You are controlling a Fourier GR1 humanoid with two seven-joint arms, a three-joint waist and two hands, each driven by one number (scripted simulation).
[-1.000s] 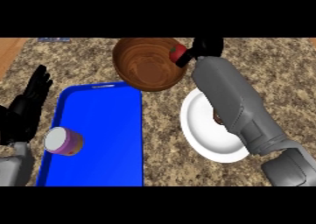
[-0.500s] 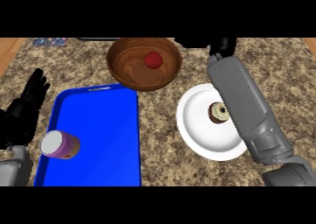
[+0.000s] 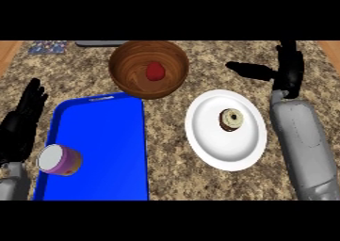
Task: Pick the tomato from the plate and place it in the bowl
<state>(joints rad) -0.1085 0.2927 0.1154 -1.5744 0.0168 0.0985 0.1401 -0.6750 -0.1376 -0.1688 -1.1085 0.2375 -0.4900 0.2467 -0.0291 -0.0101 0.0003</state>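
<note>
Tomato in the bowl; the placing step looks done.

Head view: the tomato (image 3: 155,70) lies at the bottom of the wooden bowl (image 3: 124,59), which stands at the far side of the speckled worktop (image 3: 165,179). The right robot hand (image 3: 287,70) is to the right of the bowl and apart from it, fingers straight and released, holding nothing. The white plate (image 3: 207,141) sits near the right forearm and carries only a small round ringed item (image 3: 232,119), which I cannot identify. The left robot hand (image 3: 19,124) rests open at the left edge, fingers up, beside the blue tray (image 3: 124,141), where a small purple-sided cup (image 3: 60,160) stands. As I judge it, nothing remains but drawing the right arm back clear of bowl and plate.
</note>
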